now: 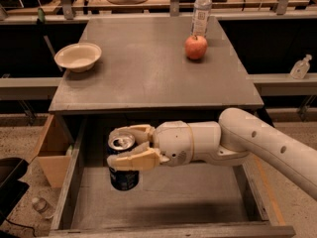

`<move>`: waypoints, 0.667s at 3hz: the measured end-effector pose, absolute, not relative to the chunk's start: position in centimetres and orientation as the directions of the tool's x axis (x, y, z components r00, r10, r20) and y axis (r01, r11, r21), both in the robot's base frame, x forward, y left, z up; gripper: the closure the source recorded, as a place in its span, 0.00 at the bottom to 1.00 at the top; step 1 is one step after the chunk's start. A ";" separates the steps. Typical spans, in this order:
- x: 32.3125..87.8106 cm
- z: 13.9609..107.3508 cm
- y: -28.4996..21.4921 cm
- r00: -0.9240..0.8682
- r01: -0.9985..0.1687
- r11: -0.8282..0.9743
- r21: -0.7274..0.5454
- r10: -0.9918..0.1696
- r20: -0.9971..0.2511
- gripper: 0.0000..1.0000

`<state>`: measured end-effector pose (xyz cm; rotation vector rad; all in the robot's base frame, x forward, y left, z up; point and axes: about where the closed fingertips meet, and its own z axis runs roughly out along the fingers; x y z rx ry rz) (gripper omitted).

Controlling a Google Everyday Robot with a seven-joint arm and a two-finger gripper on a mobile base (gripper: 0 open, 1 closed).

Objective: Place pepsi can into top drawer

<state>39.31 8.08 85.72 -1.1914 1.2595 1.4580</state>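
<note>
While the gripper (118,148) hangs over the top drawer (198,197), left part, its claw is clenched around the pepsi can (124,178) | can: upright, silver top up | table (148,78): bowl (78,56), apple (196,47), water bottle (201,11)

Cream-fingered, white-bodied pincer (115,148) above the worn, streaky grey top drawer (178,200), closed round the dark navy pepsi can (124,178) with silver top. Beyond the pincer, plain grey bench (148,73); farther beyond, red apple (196,47), cream bowl (78,57), clear bottle (201,9) with white label.
</note>
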 end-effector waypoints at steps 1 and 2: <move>39.3 85.7 8.1 -0.186 -0.974 -0.133 0.183 0.015 -0.982 1.00; 39.5 83.9 10.0 -0.176 -0.976 -0.131 0.174 0.003 -0.984 1.00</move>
